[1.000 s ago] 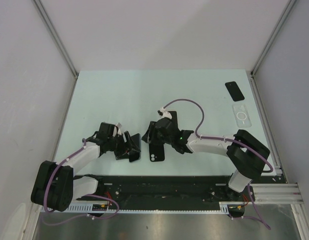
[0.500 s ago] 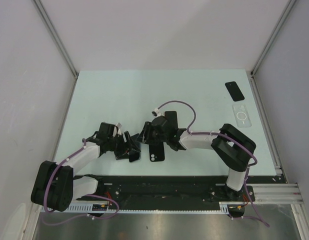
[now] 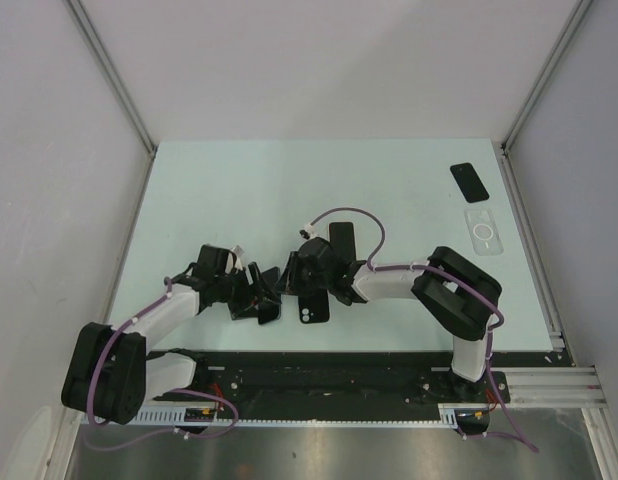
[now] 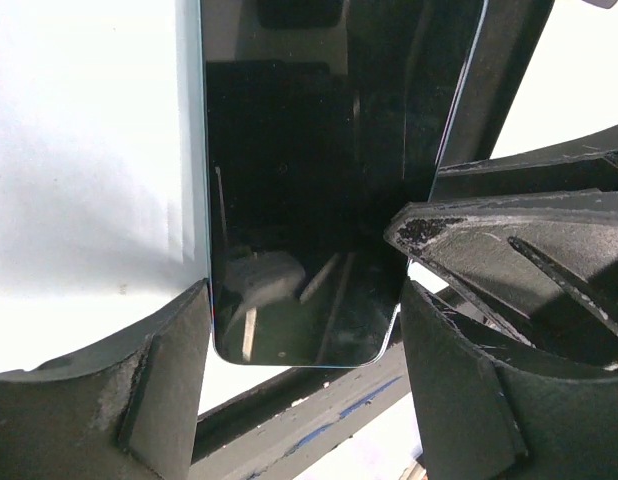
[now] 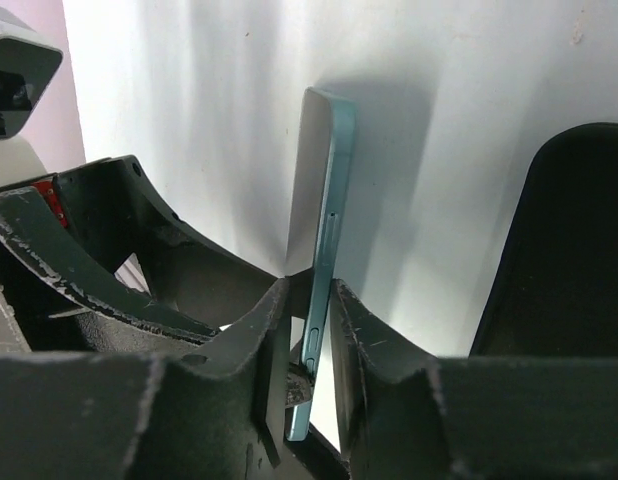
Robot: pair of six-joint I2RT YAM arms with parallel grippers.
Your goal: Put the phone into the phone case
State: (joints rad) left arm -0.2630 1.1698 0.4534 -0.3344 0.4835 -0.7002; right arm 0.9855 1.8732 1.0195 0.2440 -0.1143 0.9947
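Over the last second the right end effector (image 5: 309, 300) travels toward the left end effector (image 4: 304, 330) and its jaws narrow. The left arm does not move. In the right wrist view the phone (image 5: 324, 250) stands on edge between the right fingers, and both pads are still closing on its flat faces, so this end effector is not yet clenched on the phone near one end. The left end effector grasps the same phone across its width, one finger against each long side, with the dark screen facing the left wrist camera. Only the left end effector so far holds the phone, clear of the bench (image 3: 219, 200). This is judged to be a handover or regrasp, and insertion is not yet begun. The black phone case (image 3: 313, 305) lies flat on the bench just beside the right end effector, apart from the phone. No brand, label or writing is legible on the phone or the case.
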